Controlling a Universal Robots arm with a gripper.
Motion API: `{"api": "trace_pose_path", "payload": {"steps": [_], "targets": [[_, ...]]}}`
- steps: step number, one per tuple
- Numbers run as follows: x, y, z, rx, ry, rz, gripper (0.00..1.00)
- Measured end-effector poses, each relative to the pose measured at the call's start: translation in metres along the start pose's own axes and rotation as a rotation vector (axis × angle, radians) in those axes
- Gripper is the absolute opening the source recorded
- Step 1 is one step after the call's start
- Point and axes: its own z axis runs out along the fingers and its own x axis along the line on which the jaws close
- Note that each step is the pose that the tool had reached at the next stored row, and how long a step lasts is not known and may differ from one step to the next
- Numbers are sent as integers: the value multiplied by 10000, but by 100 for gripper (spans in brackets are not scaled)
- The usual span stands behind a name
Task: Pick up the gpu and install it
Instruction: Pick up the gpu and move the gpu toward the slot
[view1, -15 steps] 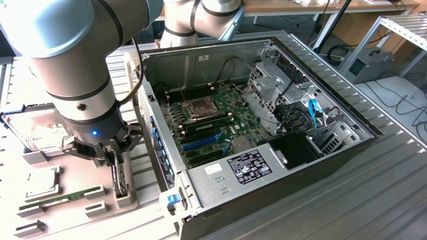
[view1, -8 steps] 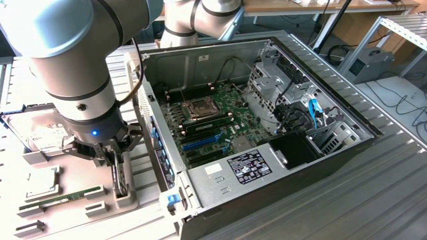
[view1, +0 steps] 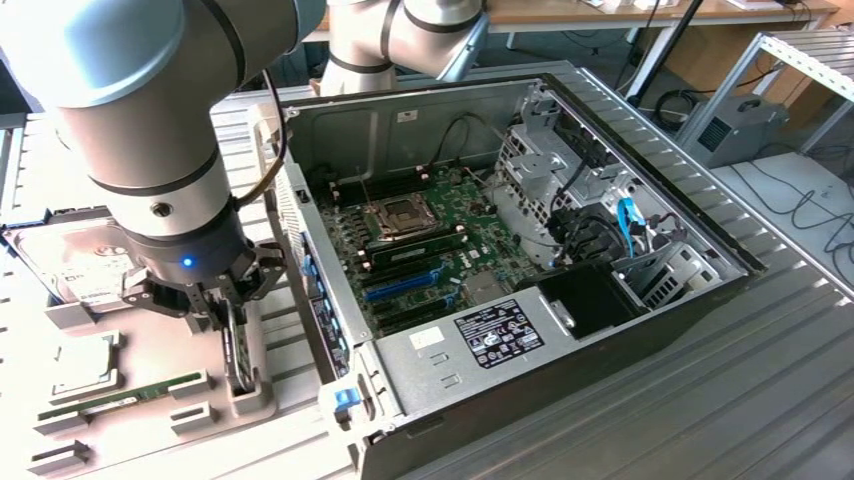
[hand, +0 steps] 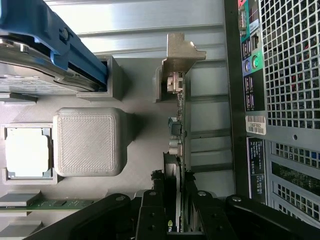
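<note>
- 1 gripper (view1: 231, 340) hangs from the arm (view1: 147, 130) at the lower left of the exterior view, just beside the open computer case (view1: 667, 230).
- 2 black fingers (hand: 150, 212) stand only narrowly apart, 1 on each face of the gpu (hand: 179, 132), and pinch it edge-on.
- 1 grey holder (view1: 256, 400) at the lower left of the exterior view carries the gpu, which stands upright on its edge in a slot, outside the case.
- 1 silver bracket (hand: 182, 52) caps the card's end away from the fingers.
- 3 other parts lie to the exterior view's left of the gpu: a hard drive (view1: 67, 265), a processor (view1: 83, 365) and a memory stick (view1: 120, 398).
- 1 motherboard (view1: 427, 230) lies inside the case, near the middle of the exterior view.
</note>
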Motion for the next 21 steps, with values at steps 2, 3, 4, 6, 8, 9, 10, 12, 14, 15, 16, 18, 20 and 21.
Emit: {"api": "trace_pose_path", "payload": {"steps": [2,3,4,6,8,9,10,12,14,15,16,18,20,21], "targets": [[0,0,-6,-1,0,-1,26],[0,0,-8,0,0,0,26],[0,0,-10,0,0,0,26],[0,1,-13,0,0,0,26],[0,1,-19,1,1,-1,26],[-1,1,-22,1,1,-1,26],[-1,1,-25,1,0,-1,26],[-1,1,-30,0,0,0,26],[-1,1,-36,0,0,-1,26],[-1,1,-39,1,1,0,26],[-1,2,-46,1,1,-1,26],[-1,2,-54,0,1,-1,26],[-2,2,-62,0,-1,-1,26],[-2,3,-67,0,0,0,26]]}}
